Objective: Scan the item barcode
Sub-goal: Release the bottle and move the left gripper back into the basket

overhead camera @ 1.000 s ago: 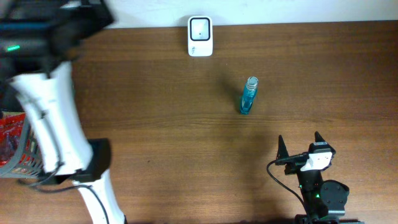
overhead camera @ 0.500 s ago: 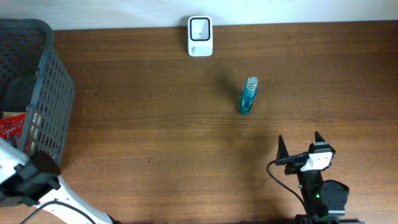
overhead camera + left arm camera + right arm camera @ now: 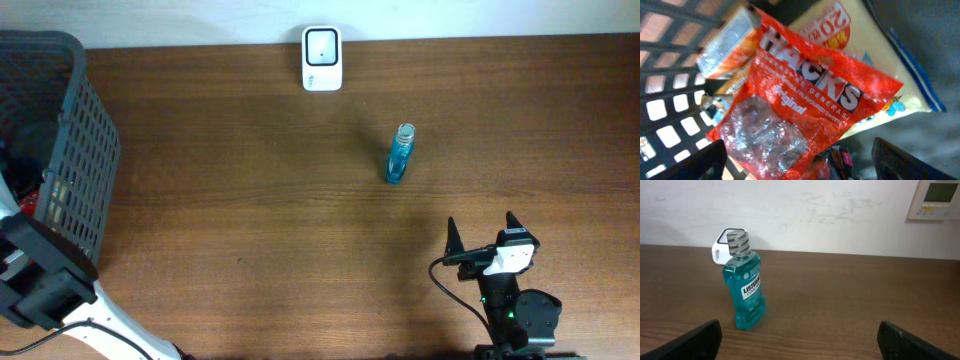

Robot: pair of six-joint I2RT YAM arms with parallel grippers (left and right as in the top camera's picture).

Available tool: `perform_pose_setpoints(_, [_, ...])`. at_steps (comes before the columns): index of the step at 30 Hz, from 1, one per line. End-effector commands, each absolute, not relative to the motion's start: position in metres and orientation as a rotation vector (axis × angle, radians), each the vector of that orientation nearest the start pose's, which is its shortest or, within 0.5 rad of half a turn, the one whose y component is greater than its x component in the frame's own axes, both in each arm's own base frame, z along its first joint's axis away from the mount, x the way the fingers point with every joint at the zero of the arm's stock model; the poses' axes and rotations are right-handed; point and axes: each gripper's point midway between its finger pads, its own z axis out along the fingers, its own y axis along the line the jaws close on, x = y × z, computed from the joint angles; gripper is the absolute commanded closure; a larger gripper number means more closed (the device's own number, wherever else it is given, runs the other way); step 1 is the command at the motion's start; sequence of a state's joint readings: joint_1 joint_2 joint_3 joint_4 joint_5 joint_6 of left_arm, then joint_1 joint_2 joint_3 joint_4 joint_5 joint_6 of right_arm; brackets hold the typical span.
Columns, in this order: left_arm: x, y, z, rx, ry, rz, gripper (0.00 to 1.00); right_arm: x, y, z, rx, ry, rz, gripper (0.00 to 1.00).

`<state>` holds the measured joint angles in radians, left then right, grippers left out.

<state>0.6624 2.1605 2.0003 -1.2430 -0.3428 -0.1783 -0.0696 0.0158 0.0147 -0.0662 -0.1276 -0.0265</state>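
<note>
Directly under left hand (image 3: 805, 167), red bag (image 3: 805, 95)

A mock shop checkout: wooden table (image 3: 250, 210), white barcode scanner (image 3: 321, 58) by the wall (image 3: 840, 215), grey basket (image 3: 92, 150) of snack packets (image 3: 810, 95).

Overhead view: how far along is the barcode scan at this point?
Done: hard to say; a mouthwash bottle stands on the table, outside the basket. In hand: nothing held; the left gripper hovers open over the red Hacks bag in the basket, the right gripper sits open. Left: grasp the bag and show its barcode to the white scanner.
</note>
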Motion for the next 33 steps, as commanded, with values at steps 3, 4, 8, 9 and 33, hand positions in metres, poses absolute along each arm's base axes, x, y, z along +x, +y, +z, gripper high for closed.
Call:
perform_pose_setpoints(3, [0.319, 0.326, 0.105, -1.204, 2.791, 0.592, 0.14, 0.246, 0.003, 0.158, -0.05, 1.641, 0.025, 0.02])
perform_pose_setpoints(4, [0.317, 0.325, 0.102, -1.205, 2.8, 0.59, 0.14, 0.246, 0.003, 0.158, -0.049, 1.641, 0.026, 0.02])
perform_pose_setpoints(8, [0.307, 0.316, 0.085, -1.158, 2.889, 0.579, 0.14, 0.246, 0.003, 0.158, -0.05, 1.641, 0.025, 0.02])
perform_pose_setpoints(9, [0.304, 0.314, 0.081, -1.147, 2.909, 0.576, 0.14, 0.246, 0.003, 0.158, -0.049, 1.641, 0.026, 0.02])
perform_pose_setpoints(33, [0.319, 0.351, 0.127, -1.173, 2.689, 0.679, 1.0, 0.246, 0.003, 0.158, -0.049, 1.641, 0.026, 0.02])
